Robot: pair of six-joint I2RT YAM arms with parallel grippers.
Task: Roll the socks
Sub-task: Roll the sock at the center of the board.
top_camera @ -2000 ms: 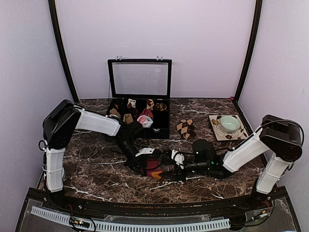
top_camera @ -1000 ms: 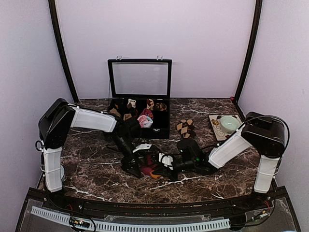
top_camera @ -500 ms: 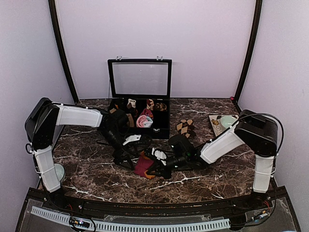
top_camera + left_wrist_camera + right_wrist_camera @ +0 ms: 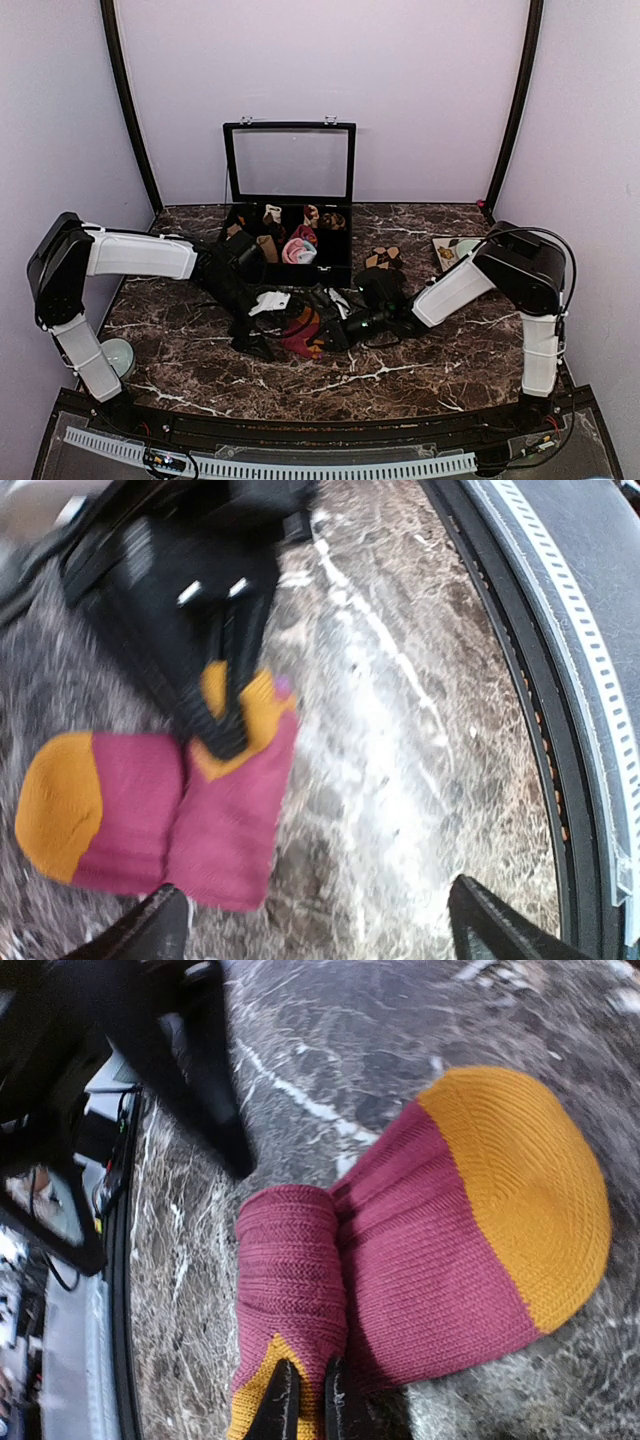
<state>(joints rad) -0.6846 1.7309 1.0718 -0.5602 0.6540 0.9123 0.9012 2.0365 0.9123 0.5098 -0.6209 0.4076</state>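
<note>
- Right wrist view: the right gripper [image 4: 307, 1405] has its fingers [image 4: 282, 1408] pressed together on the orange-edged fold of the magenta sock [image 4: 430, 1260], nipping only a thin bit of knit.
- The left gripper [image 4: 320, 920] hangs just above the same sock, fingers [image 4: 160, 925] wide apart and holding nothing.
- That sock lies on the tabletop [image 4: 440, 370] between the two arms, one end partly rolled and the orange toe lying flat.
- It looks soft, light, floppy and stretchy. A roll would likely spring loose unless pinched through every layer at the rolled end.
- The brown diamond sock [image 4: 385, 258] lies apart, near the box [image 4: 288, 127].
</note>
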